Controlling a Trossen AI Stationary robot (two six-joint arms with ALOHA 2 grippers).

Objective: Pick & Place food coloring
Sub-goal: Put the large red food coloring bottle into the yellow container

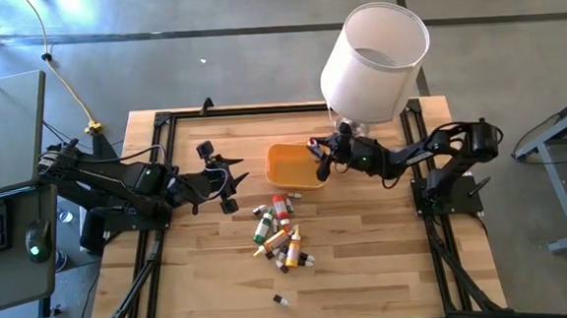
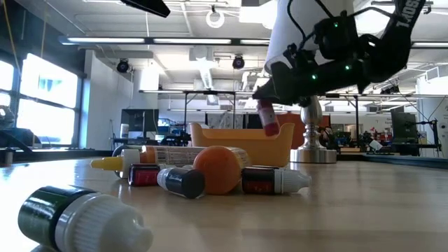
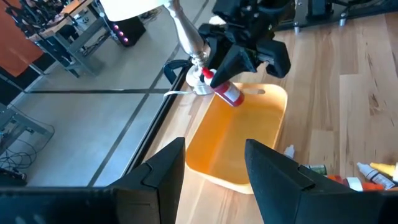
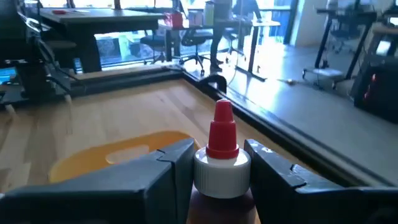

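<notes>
My right gripper [image 1: 320,159] is shut on a red food coloring bottle [image 3: 225,92] with a white collar and a red tip, held above the right end of the orange tray [image 1: 294,165]. In the low view the bottle [image 2: 268,117] hangs over the tray [image 2: 241,143]. Several more food coloring bottles [image 1: 280,233] lie on their sides in a pile on the table nearer than the tray. One small bottle [image 1: 281,299] lies alone near the front edge. My left gripper [image 1: 234,182] waits open in the air left of the tray, touching nothing. My right gripper pinches the red bottle between its two fingers just under the white collar [image 4: 221,173], near the cap end. The fingers reach in about level from the table's right and lie across the bottle. The bottle is lifted clear above the tray, tilted, cap end up.
A white-shaded lamp [image 1: 374,60] stands on its metal foot [image 2: 313,152] right behind the tray and my right gripper. A black frame [image 1: 163,122] runs along the table's edges. Bare wood lies at the front right [image 1: 388,261].
</notes>
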